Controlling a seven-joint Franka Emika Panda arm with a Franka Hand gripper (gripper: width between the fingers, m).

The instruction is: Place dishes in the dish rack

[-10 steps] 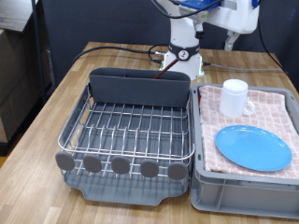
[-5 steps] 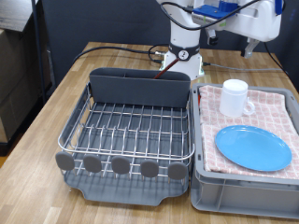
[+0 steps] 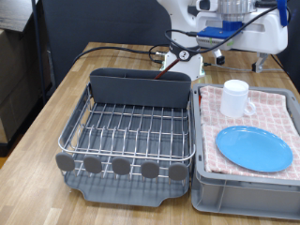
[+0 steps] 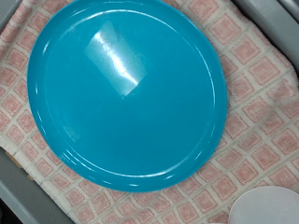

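Note:
The light-blue plate (image 3: 253,148) lies flat on a pink-checked cloth (image 3: 277,112) on top of a grey crate, at the exterior view's right. The white mug (image 3: 235,97) stands upside down on the cloth behind it. My gripper (image 3: 241,62) hangs high above the mug and the crate's far end, its two dark fingers apart and empty. The wrist view looks straight down on the plate (image 4: 126,91), with the mug's base (image 4: 276,207) at one corner. The silver wire dish rack (image 3: 131,131) holds no plate or mug. A reddish sliver (image 3: 174,76) at the caddy's (image 3: 141,86) rim may be the spoon.
The grey crate (image 3: 244,195) stands right beside the rack on the wooden table (image 3: 56,103). A row of grey round tabs (image 3: 122,167) and a grey tray (image 3: 131,192) line the rack's near end. Cables and the arm's base (image 3: 186,56) sit behind the caddy.
The arm has swung towards the exterior view's right and come lower, from behind the caddy to above the crate. Plate, mug and rack have not moved.

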